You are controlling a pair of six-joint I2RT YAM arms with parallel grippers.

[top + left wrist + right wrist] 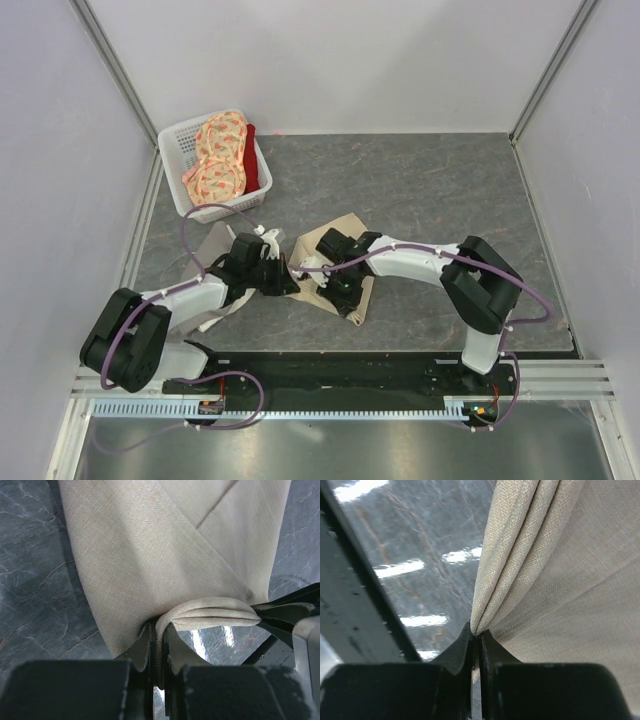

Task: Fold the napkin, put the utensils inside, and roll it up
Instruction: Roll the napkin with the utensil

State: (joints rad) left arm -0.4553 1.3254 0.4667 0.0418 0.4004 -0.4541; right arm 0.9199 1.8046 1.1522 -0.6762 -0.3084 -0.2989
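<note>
From above, the napkin lies mid-table between both arms, its length reaching neither the near edge nor the far edge.

Left wrist: the left gripper is closed on a bunched fold.

Right wrist: the right gripper pinches the adjoining edge.

The left arm and right arm hide most of the napkin from above, possibly folds too.
</note>
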